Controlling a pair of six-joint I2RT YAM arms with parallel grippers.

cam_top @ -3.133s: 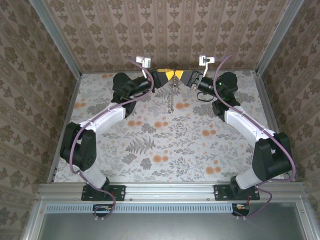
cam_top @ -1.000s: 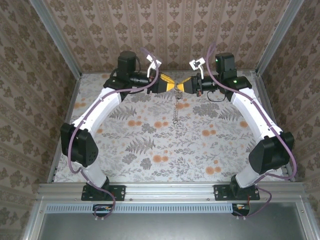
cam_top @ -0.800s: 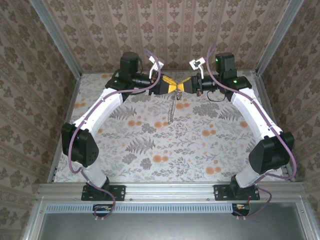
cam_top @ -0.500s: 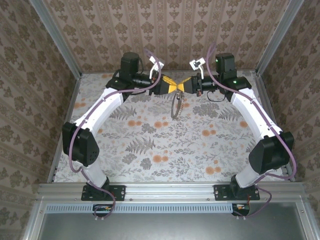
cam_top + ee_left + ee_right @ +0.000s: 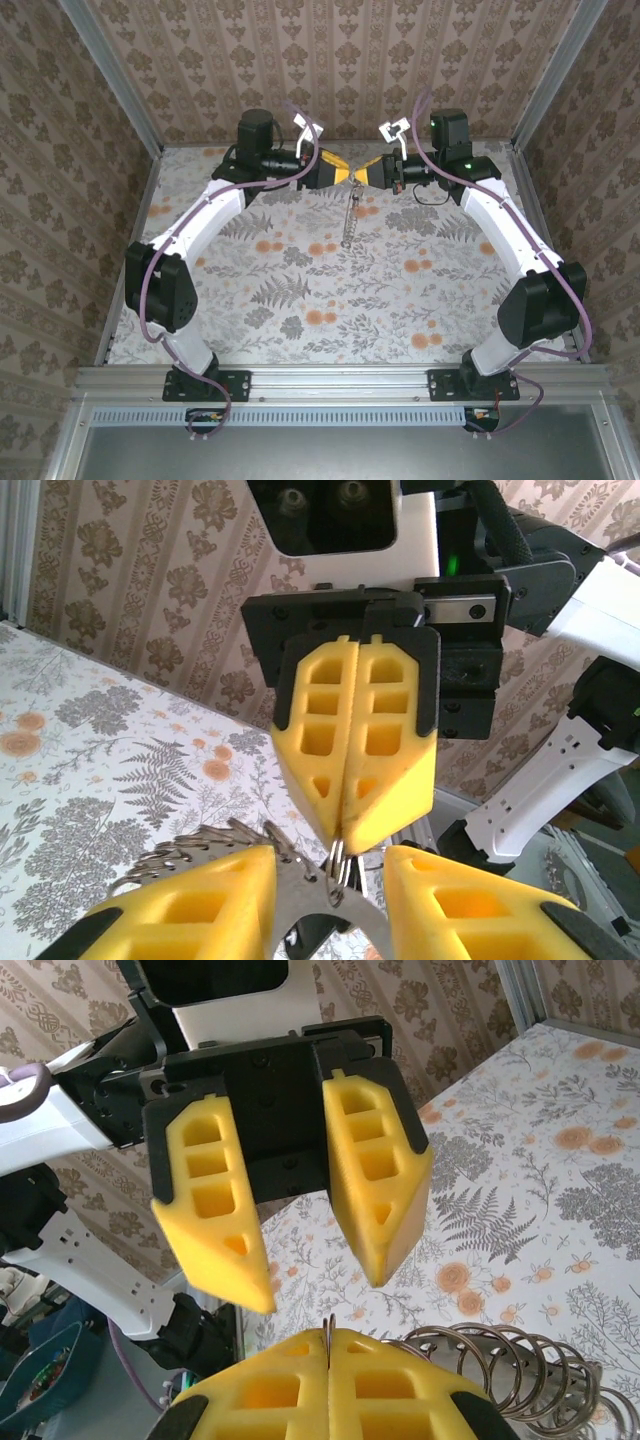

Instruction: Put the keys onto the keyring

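Note:
High over the far middle of the table my two grippers meet tip to tip. My right gripper (image 5: 362,173) (image 5: 328,1348) is shut on the thin wire keyring (image 5: 340,865) (image 5: 327,1326), which sticks out of its yellow fingertips (image 5: 355,780). My left gripper (image 5: 335,173) (image 5: 325,905) faces it with jaws apart; in the right wrist view the gap between its pads (image 5: 215,1230) holds nothing. A flat, curved metal band with rings hangs beyond my left fingers, its end at the keyring. A chain of metal rings (image 5: 348,220) (image 5: 500,1370) hangs below the grippers.
The floral table (image 5: 300,290) lies well below both grippers. Patterned walls (image 5: 340,60) close in the back and both sides. A metal rail (image 5: 340,382) with the arm bases runs along the near edge.
My left jaws have widened a good deal. The hanging chain, bunched into a loop half a second ago, hangs straight again. Both arms have moved down a little.

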